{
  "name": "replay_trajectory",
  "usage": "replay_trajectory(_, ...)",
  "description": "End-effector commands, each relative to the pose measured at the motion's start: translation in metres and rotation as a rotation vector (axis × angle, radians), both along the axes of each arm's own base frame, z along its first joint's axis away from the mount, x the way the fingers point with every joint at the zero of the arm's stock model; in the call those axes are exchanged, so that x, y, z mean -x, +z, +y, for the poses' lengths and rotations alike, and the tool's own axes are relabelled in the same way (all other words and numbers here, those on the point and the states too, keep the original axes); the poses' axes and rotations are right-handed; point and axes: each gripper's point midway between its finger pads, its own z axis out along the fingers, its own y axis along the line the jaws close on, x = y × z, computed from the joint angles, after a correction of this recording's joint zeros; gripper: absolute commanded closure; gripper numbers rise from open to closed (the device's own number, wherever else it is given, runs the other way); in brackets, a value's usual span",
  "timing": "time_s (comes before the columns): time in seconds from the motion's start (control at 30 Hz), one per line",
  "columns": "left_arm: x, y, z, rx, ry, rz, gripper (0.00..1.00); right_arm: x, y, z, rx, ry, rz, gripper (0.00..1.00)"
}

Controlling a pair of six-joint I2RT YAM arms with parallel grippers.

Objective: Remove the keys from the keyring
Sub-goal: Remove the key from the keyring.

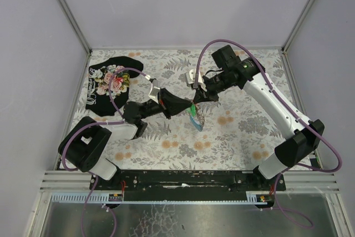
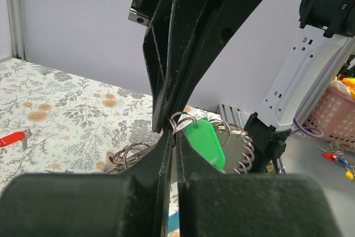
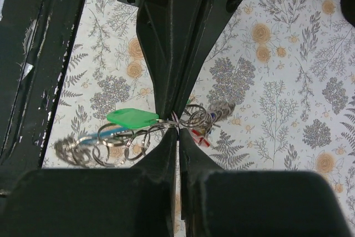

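The keyring (image 1: 193,112) hangs between my two grippers above the middle of the table, its light-blue fob (image 1: 196,121) dangling below. My left gripper (image 1: 187,106) is shut on a thin silvery ring (image 2: 181,119) of it, with my right gripper's fingers (image 2: 183,54) meeting it from above. My right gripper (image 3: 177,130) is shut on the same ring (image 3: 183,119), tip to tip with the left one. A green-headed key (image 2: 206,142) hangs beside the jaws and shows as well in the right wrist view (image 3: 132,117). Several linked rings (image 3: 116,147) and a red key (image 3: 201,136) hang from the cluster.
A black floral cloth (image 1: 111,79) lies at the back left of the patterned table (image 1: 233,131). One red-headed key (image 2: 12,139) lies alone on the table. A pink basket (image 2: 333,116) stands off the table beyond the right arm's base (image 2: 294,81).
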Motion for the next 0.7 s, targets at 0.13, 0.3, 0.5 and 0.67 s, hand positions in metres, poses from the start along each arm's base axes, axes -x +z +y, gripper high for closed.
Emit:
replay_trajectory(0.13, 0.009, 0.028, 0.005, 0.068, 0.001, -0.101, 1.00, 0.003, 0.013, 0.006, -0.051, 0.017, -0.039, 1.00)
replay_trajectory(0.3, 0.008, 0.027, 0.006, 0.076, 0.010, -0.075, 0.97, 0.004, 0.014, 0.005, -0.054, 0.023, -0.045, 1.00)
replay_trajectory(0.5, 0.005, 0.025, 0.013, 0.095, 0.052, -0.032, 0.81, 0.002, 0.012, 0.002, -0.036, 0.008, -0.062, 1.00)
replay_trajectory(0.67, 0.003, 0.025, 0.026, 0.123, 0.114, 0.006, 0.61, -0.003, 0.004, 0.000, -0.019, -0.031, -0.062, 1.00)
